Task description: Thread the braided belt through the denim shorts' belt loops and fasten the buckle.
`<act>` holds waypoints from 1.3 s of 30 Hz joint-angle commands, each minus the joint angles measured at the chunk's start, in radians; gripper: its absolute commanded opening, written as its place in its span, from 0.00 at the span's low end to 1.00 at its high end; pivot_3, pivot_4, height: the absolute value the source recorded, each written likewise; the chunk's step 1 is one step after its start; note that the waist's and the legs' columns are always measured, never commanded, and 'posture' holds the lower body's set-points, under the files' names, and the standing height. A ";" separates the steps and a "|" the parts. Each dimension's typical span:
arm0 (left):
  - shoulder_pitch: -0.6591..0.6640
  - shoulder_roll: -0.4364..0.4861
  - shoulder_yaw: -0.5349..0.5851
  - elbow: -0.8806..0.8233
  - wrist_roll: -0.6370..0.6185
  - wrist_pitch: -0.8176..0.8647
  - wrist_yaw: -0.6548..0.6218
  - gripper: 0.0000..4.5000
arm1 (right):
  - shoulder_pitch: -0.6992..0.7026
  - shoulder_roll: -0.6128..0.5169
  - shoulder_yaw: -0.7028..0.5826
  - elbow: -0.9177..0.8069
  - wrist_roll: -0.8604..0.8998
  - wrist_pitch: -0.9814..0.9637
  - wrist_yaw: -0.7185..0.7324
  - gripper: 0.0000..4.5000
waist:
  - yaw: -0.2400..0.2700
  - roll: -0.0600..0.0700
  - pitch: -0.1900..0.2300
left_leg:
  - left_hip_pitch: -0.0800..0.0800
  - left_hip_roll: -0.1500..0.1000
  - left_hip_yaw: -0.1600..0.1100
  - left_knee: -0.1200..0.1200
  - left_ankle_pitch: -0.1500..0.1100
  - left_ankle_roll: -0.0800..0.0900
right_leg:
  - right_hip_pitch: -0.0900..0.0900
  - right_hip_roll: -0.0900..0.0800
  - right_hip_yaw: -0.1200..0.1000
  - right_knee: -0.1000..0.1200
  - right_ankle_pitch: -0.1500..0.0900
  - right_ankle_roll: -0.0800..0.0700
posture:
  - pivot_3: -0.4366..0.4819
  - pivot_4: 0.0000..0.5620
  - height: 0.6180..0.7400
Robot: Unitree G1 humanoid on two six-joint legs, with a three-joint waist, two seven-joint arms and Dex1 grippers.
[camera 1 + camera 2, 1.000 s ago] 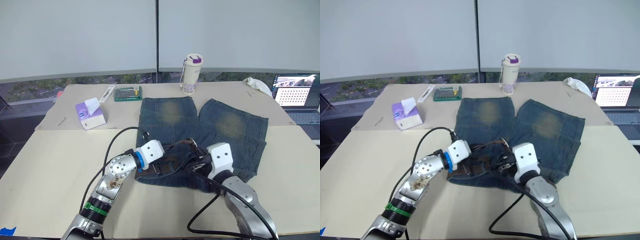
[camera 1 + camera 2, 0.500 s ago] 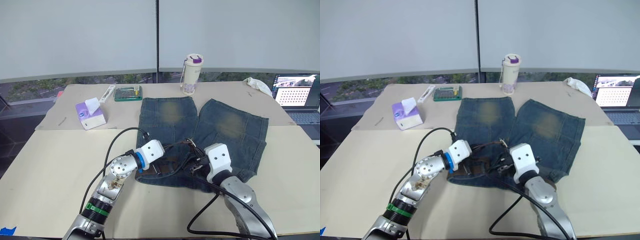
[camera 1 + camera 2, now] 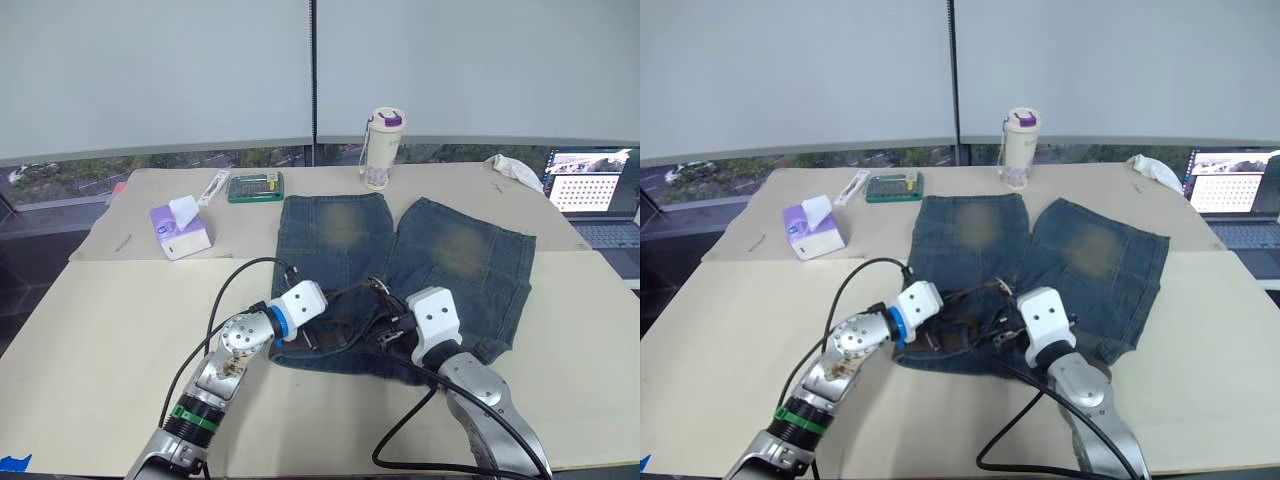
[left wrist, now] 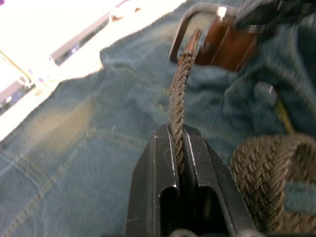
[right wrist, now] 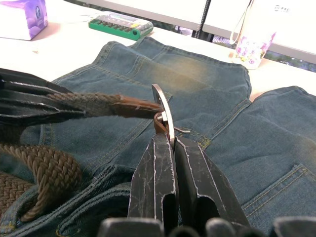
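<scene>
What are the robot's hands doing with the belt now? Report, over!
Left gripper shut on the braided belt tip. Right gripper shut on the buckle. Tip at buckle frame, over the denim shorts. Nothing blocking.

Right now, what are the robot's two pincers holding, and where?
The left pincer pinches the braided belt near its free tip. The right pincer grips the buckle by its metal frame.

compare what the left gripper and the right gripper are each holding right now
The left gripper is shut on the braided belt's tip; the right gripper is shut on the buckle. The left one pinches soft woven strap held edge-on; the right one pinches a rigid pale metal frame held upright. Both work over the denim shorts, bringing tip and buckle together.
</scene>
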 commanded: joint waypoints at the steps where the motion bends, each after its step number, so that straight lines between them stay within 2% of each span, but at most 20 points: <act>1: -0.023 -0.012 0.004 -0.004 0.005 -0.001 0.021 0.00 | -0.005 0.003 0.007 -0.043 0.000 -0.048 0.008 0.01 | 0.000 0.000 0.000 | 0.000 0.000 0.000 0.000 0.000 0.000 | 0.000 0.000 0.000 0.000 0.000 0.000 | 0.48 0.27 1.00; 11: -0.035 -0.072 -0.019 -0.040 -0.053 -0.071 -0.020 0.00 | -0.032 -0.057 0.078 -0.008 -0.067 -0.046 0.044 0.01 | 0.000 0.000 0.000 | 0.000 0.000 0.000 0.000 0.000 0.000 | 0.000 0.000 0.000 0.000 0.000 0.000 | 0.48 0.27 1.00; 17: -0.038 -0.091 -0.018 -0.021 -0.040 -0.067 -0.006 0.00 | -0.044 -0.096 0.104 0.011 -0.095 -0.090 0.083 0.01 | 0.000 0.000 0.000 | 0.000 0.000 0.000 0.000 0.000 0.000 | 0.000 0.000 0.000 0.000 0.000 0.000 | 0.48 0.27 1.00; 21: -0.048 -0.103 -0.020 0.013 -0.036 -0.075 0.000 0.00 | -0.041 -0.197 0.120 0.024 -0.144 -0.176 0.158 0.01 | 0.002 0.000 0.000 | 0.000 0.000 0.001 0.001 0.000 0.000 | 0.001 0.000 0.000 -0.001 0.000 0.000 | 0.48 0.27 1.00; 25: -0.060 -0.121 -0.018 0.047 -0.039 -0.089 0.004 0.00 | -0.029 -0.238 0.098 0.035 -0.117 -0.202 0.211 0.01 | 0.003 0.000 0.000 | 0.000 0.000 0.001 0.001 0.000 0.000 | 0.001 0.000 0.000 -0.001 0.000 0.000 | 0.48 0.27 1.00; 28: -0.067 -0.131 -0.022 0.067 -0.036 -0.108 0.001 0.00 | -0.005 -0.223 0.053 0.018 -0.046 -0.162 0.242 0.24 | 0.005 -0.001 0.000 | 0.000 0.000 0.001 0.001 0.000 0.000 | 0.001 0.000 0.000 -0.001 0.000 0.000 | 0.48 0.27 1.00; 32: -0.069 -0.133 -0.025 0.080 -0.034 -0.121 -0.002 0.00 | 0.023 -0.129 -0.028 -0.020 0.072 -0.028 0.211 0.54 | 0.005 -0.001 0.000 | 0.000 0.000 0.001 0.001 0.000 0.000 | 0.001 0.000 0.000 -0.001 0.000 0.000 | 0.48 0.27 1.00; 33: -0.070 -0.133 -0.026 0.085 -0.033 -0.126 -0.001 0.00 | 0.029 -0.091 -0.058 -0.034 0.118 0.029 0.192 0.63 | 0.005 -0.001 0.000 | 0.000 0.000 0.001 0.001 0.000 0.000 | 0.001 -0.001 0.001 -0.001 0.000 0.000 | 0.48 0.27 1.00; 35: -0.074 -0.127 -0.031 0.098 -0.021 -0.133 0.001 0.00 | 0.025 0.058 -0.161 -0.065 0.274 0.164 0.111 0.78 | 0.005 -0.001 0.000 | 0.000 0.000 0.000 0.001 0.000 0.000 | 0.001 -0.001 0.001 -0.001 0.000 0.000 | 0.48 0.27 1.00; 36: -0.076 -0.125 -0.033 0.103 -0.018 -0.139 -0.001 0.00 | 0.009 0.145 -0.220 -0.079 0.369 0.225 0.060 0.78 | 0.005 -0.001 0.000 | 0.000 0.000 0.000 0.001 0.000 0.000 | 0.001 0.000 0.001 -0.001 0.000 0.000 | 0.48 0.27 1.00; 39: -0.085 -0.119 -0.041 0.115 -0.009 -0.159 -0.004 0.00 | -0.058 0.312 -0.347 -0.114 0.612 0.382 -0.051 0.78 | 0.004 0.001 0.000 | -0.001 0.000 -0.001 0.000 0.000 0.000 | 0.000 -0.002 0.002 0.000 0.000 0.000 | 0.48 0.27 1.00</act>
